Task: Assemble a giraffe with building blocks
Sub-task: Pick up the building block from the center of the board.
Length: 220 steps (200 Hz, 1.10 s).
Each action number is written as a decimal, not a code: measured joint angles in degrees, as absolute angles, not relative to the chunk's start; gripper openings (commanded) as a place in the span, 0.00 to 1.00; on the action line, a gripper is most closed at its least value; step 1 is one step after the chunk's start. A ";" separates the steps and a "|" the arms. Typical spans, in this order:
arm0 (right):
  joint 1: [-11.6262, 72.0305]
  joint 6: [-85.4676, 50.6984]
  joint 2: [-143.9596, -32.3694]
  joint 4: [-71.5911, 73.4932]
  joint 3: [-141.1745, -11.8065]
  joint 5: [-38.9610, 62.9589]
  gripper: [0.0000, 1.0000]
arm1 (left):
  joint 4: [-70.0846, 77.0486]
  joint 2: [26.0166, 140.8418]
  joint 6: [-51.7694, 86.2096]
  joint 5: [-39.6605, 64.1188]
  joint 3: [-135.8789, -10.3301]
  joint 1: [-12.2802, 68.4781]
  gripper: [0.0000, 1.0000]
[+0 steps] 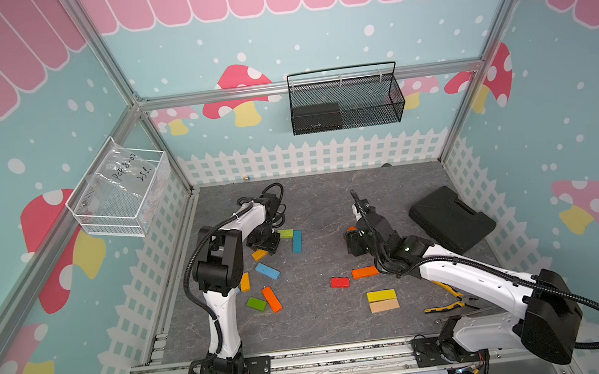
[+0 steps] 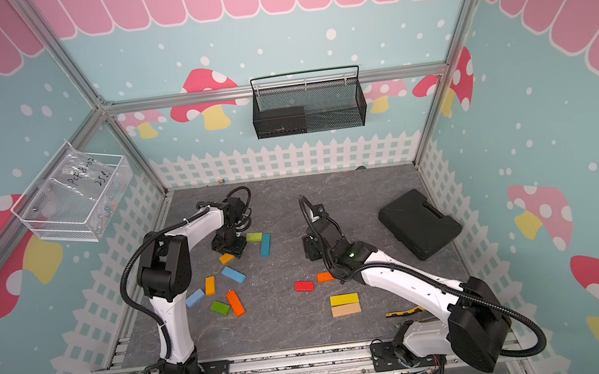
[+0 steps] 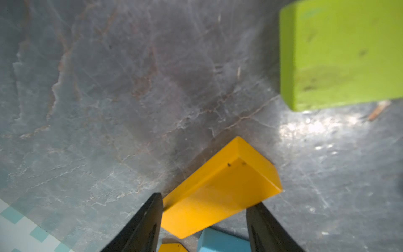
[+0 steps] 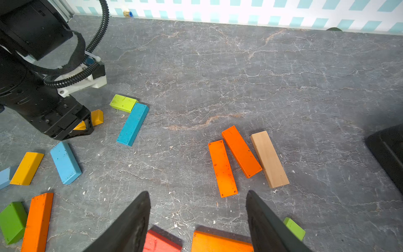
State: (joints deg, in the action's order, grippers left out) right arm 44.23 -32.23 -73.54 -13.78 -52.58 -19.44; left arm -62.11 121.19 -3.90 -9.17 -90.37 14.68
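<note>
Building blocks lie scattered flat on the grey table (image 1: 311, 202). My left gripper (image 3: 206, 199) is closing on a yellow block (image 3: 220, 187), one finger on each side, near a light blue block (image 1: 267, 271). A lime block (image 1: 286, 233) and a teal block (image 1: 297, 241) lie just beyond it. My right gripper (image 4: 197, 194) hangs open and empty above a red block (image 4: 161, 242) and an orange block (image 4: 218, 243). Ahead of it lie two orange blocks (image 4: 222, 168) and a tan block (image 4: 269, 159). A yellow block (image 1: 381, 295) and another tan block (image 1: 384, 305) lie side by side nearer the front.
A black plastic case (image 1: 451, 219) lies at the right rear of the table. Yellow-handled pliers (image 1: 450, 299) lie under the right arm. More blocks lie by the left arm: yellow (image 1: 244, 281), green (image 1: 256, 303), orange (image 1: 272, 299). A black mesh basket (image 1: 345, 99) hangs on the back wall.
</note>
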 measured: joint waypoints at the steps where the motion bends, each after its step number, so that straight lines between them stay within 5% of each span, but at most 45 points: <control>1: 44.23 -32.23 -73.54 -13.78 -52.58 -19.44 0.71 | -62.11 121.19 -3.92 -9.17 -90.37 14.68 0.56; 23: 44.18 -32.14 -73.54 -13.67 -52.60 -19.46 0.71 | -62.43 121.30 -3.84 -8.08 -90.37 14.66 0.46; 63: 44.16 -32.14 -73.54 -13.65 -52.58 -19.53 0.71 | -64.16 121.32 -3.27 -6.98 -90.37 14.52 0.43; 101: 44.12 -32.16 -73.54 -13.65 -52.58 -19.53 0.70 | -65.28 121.32 -2.20 -6.59 -90.37 13.91 0.25; 175: 43.88 -32.42 -73.52 -13.65 -52.58 -19.53 0.70 | -69.10 113.08 4.01 -9.98 -90.94 14.57 0.21; 220: 43.88 -33.17 -72.88 -13.65 -52.56 -20.01 0.70 | -71.61 100.79 14.04 -11.62 -90.37 27.07 0.19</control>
State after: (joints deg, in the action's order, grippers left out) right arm 43.88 -33.17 -72.88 -13.65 -52.56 -20.01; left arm -71.61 100.79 14.04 -11.62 -90.37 27.07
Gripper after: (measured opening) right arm 0.696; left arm 0.285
